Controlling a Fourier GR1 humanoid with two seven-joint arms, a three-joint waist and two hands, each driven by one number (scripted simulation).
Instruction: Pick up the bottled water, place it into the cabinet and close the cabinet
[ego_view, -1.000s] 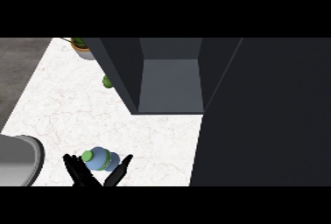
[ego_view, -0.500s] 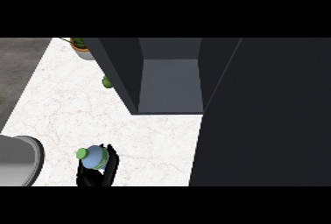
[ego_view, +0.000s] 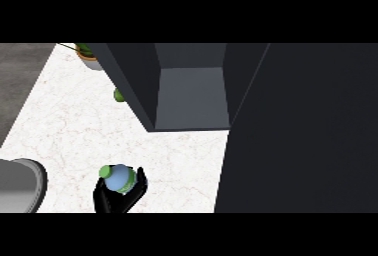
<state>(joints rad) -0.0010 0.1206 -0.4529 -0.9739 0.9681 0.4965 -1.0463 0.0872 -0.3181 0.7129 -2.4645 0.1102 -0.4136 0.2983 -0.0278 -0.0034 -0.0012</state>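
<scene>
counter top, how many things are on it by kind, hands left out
bottled water: 1, held in a hand
cabinet: 1, standing open
potted plant: 1, at the far left corner
small green item beside the cabinet: 1, too hidden to name
grey rounded object at the left edge: 1
total: 5

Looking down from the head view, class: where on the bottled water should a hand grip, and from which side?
Grip the body of the bottled water, probably from the near side. It stands upright near the counter's front edge, cap end facing the view, so its sides are exposed. The one visible hand already curls round it from below. Which hand it is, I cannot tell.
</scene>
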